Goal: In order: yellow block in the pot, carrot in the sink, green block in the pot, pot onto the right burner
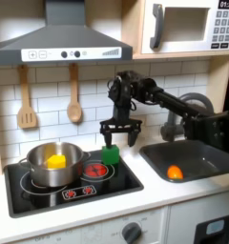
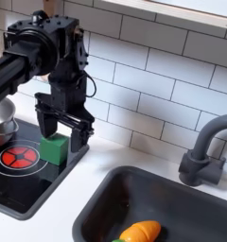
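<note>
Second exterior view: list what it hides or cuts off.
- Shiny round stainless-steel pot: cut by the second exterior view's left edge; contents unseen.
- Small dark green cube: partly behind the gripper; contact unclear.
- Stubby orange toy carrot: clipped by the bottom edge.
- Dark grey sink basin: runs off right.

One pot [image 1: 55,165]; one yellow block [image 1: 56,161]; one green block [image 2: 54,148]; one carrot [image 2: 141,232]; two wooden utensils [image 1: 27,97].
</note>
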Motion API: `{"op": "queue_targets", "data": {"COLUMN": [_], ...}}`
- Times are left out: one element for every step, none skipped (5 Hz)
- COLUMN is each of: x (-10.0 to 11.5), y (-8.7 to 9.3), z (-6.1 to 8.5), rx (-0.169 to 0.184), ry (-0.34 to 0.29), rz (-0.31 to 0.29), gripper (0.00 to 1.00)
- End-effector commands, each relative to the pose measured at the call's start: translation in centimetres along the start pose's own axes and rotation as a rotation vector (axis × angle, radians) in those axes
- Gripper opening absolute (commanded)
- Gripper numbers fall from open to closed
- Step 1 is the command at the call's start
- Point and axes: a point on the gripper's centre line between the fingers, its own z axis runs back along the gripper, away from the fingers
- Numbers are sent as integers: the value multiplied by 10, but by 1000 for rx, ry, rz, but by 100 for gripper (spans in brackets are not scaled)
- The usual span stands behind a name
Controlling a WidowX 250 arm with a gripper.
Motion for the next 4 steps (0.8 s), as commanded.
{"op": "queue_targets", "data": {"x": [-2,-1,-4,-2], "y": [7,8,7,9], "z": [3,1,2,3], "rx": [-5,-13,-21,-20], "ry": [5,11,11,4], "rz": [39,48,65,76], "gripper": [100,100,100,100]}}
